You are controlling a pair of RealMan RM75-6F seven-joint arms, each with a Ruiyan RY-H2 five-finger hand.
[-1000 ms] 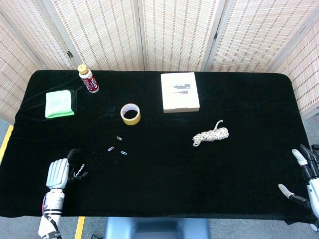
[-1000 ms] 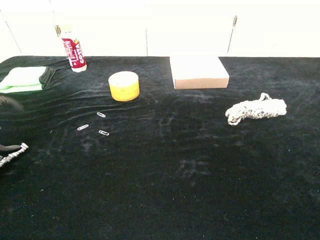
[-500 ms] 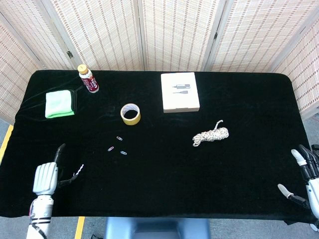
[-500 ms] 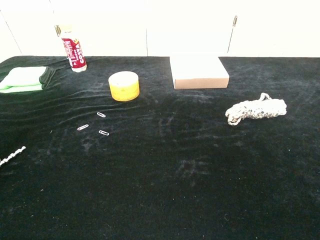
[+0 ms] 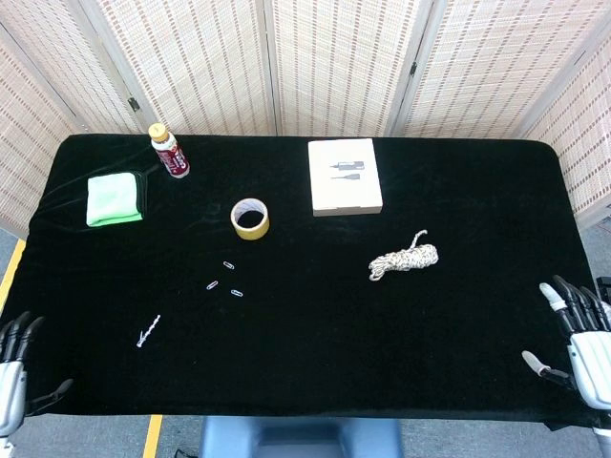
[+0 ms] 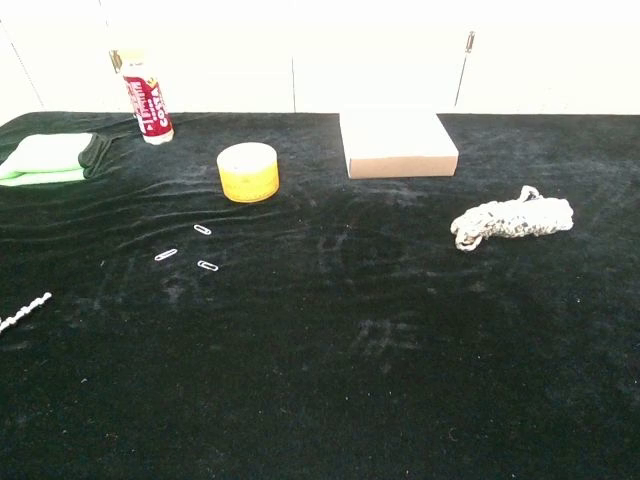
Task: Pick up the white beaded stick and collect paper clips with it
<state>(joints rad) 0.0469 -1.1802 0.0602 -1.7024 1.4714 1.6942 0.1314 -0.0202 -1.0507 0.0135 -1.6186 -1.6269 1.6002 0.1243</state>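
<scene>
The white beaded stick [image 5: 148,331] lies loose on the black cloth near the table's front left; the chest view shows the stick [image 6: 25,311] at its left edge. Three paper clips [image 5: 222,278] are scattered a little beyond it, seen as paper clips [image 6: 190,246] in the chest view. My left hand [image 5: 13,370] hangs off the front left corner, fingers spread, holding nothing. At the front right corner my right hand [image 5: 576,339] is open too, far from the stick. Neither hand shows in the chest view.
A yellow tape roll [image 5: 250,218] stands behind the clips. A white box [image 5: 345,176], a coiled rope [image 5: 405,259], a green cloth [image 5: 115,198] and a red-labelled bottle [image 5: 169,153] sit further back. The black table [image 5: 315,324] ends at folding screens behind.
My left hand let go of the beaded stick and drew back to the left, off the table's front corner. The stick now lies free. The right hand shifted slightly.
</scene>
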